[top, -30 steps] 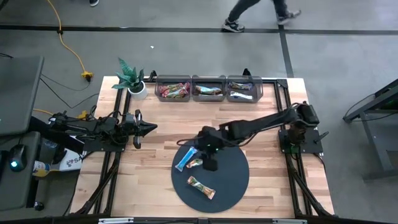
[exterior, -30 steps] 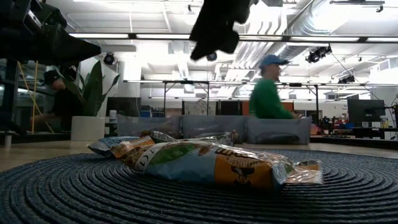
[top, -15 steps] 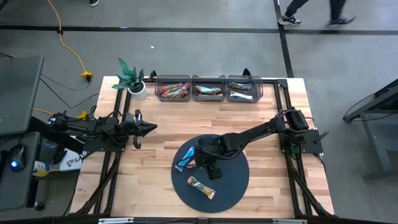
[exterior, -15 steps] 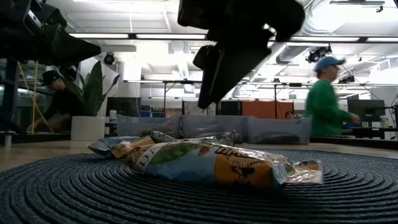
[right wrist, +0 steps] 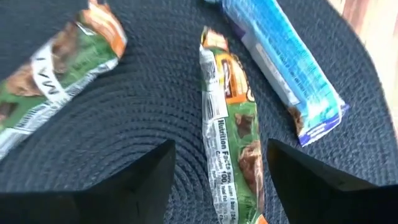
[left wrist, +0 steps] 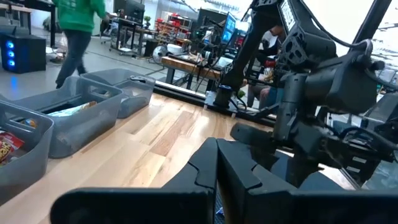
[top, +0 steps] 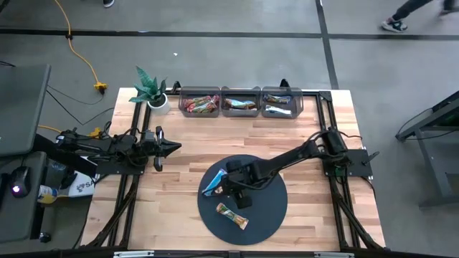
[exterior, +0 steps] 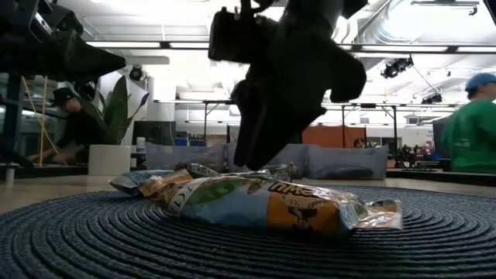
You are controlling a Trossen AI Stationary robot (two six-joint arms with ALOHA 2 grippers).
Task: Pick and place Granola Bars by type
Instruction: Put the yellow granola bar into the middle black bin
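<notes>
While its fingers spread wide, right tool [right wrist: 214, 165] hovers, seemingly untouching, over green-brown bar [right wrist: 229, 124].

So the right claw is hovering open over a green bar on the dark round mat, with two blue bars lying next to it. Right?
Nearly. Only one blue bar lies beside the green bar; the right wrist view shows it. The right claw does hover open over the mat.

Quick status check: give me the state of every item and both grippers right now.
right gripper: open, straddling the middle green-brown bar on the dark mat
light blue bar: lying on mat, not held
other green-brown bar: lying on mat, apart
three clear bins: each holding bars
left gripper: shut, waiting at table's left
</notes>
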